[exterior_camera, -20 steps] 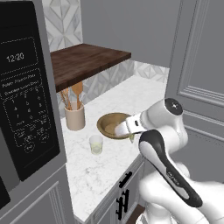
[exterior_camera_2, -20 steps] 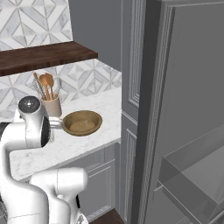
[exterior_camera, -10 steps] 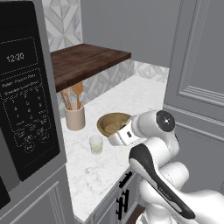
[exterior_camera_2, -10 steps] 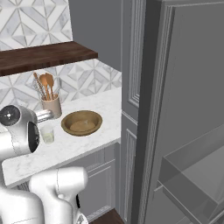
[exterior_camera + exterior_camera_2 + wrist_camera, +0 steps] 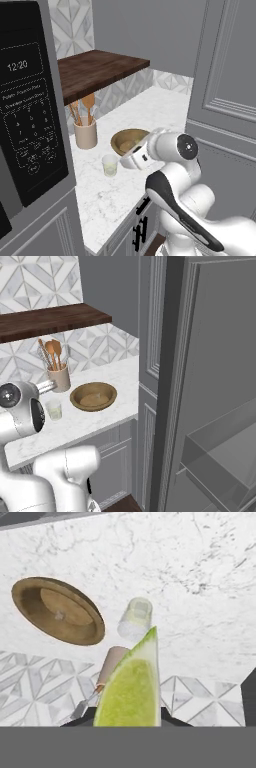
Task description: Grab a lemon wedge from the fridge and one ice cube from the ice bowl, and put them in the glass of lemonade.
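My gripper (image 5: 129,719) is shut on the lemon wedge (image 5: 131,687), a yellow-green piece that stands large at the bottom of the hand view. Beyond the wedge's tip stands the glass of lemonade (image 5: 135,618) on the white marble counter. From the left base camera, my gripper (image 5: 126,161) hangs just right of the glass of lemonade (image 5: 110,165) and over the near rim of the ice bowl (image 5: 127,141). The ice bowl (image 5: 93,396) sits right of the glass of lemonade (image 5: 53,409). I cannot make out an ice cube in the ice bowl (image 5: 57,610). The fridge (image 5: 215,381) stands open at the right.
A tan crock with wooden spoons (image 5: 85,134) stands behind the glass, against the patterned tiles. A dark wooden shelf (image 5: 100,70) hangs over the counter's back. A black microwave (image 5: 30,125) fills the left side. Grey panelled cabinets (image 5: 225,100) bound the counter on the right.
My arm has swung left and a little down, from above the ice bowl toward the glass. The wedge has stayed in my gripper. Bowl, glass and crock have not moved.
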{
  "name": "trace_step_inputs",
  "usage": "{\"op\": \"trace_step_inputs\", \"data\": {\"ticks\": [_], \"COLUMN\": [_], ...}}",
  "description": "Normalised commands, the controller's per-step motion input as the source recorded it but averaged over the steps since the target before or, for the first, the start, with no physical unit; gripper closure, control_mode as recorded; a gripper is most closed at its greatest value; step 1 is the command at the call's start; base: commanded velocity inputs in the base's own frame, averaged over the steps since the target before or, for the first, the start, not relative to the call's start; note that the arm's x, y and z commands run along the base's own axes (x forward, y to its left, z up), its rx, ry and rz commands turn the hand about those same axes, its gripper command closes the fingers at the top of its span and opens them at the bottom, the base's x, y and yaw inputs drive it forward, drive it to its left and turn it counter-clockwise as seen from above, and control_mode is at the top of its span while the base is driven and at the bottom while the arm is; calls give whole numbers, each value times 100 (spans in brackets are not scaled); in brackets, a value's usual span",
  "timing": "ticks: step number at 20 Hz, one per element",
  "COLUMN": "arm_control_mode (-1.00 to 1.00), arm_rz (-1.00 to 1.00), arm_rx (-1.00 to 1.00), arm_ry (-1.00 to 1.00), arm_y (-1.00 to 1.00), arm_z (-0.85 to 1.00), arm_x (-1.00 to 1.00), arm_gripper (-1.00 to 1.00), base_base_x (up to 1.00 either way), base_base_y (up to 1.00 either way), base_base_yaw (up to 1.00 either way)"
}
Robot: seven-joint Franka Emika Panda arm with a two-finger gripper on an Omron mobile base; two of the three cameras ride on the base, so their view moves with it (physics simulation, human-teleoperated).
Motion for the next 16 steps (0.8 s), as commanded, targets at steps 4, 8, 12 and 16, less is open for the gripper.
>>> {"op": "trace_step_inputs", "data": {"ticks": [4, 8, 12, 16], "arm_control_mode": [-100, -100, -100, -100], "arm_rz": [0, 0, 0, 0], "arm_rx": [0, 0, 0, 0], "arm_ry": [5, 11, 12, 10], "arm_y": [2, 0, 17, 26], "arm_z": [0, -2, -18, -31], "arm_x": [26, 46, 36, 28], "arm_gripper": [100, 100, 100, 100], "base_base_x": [0, 0, 0, 0], "base_base_y": [0, 0, 0, 0], "base_base_yaw": [0, 0, 0, 0]}}
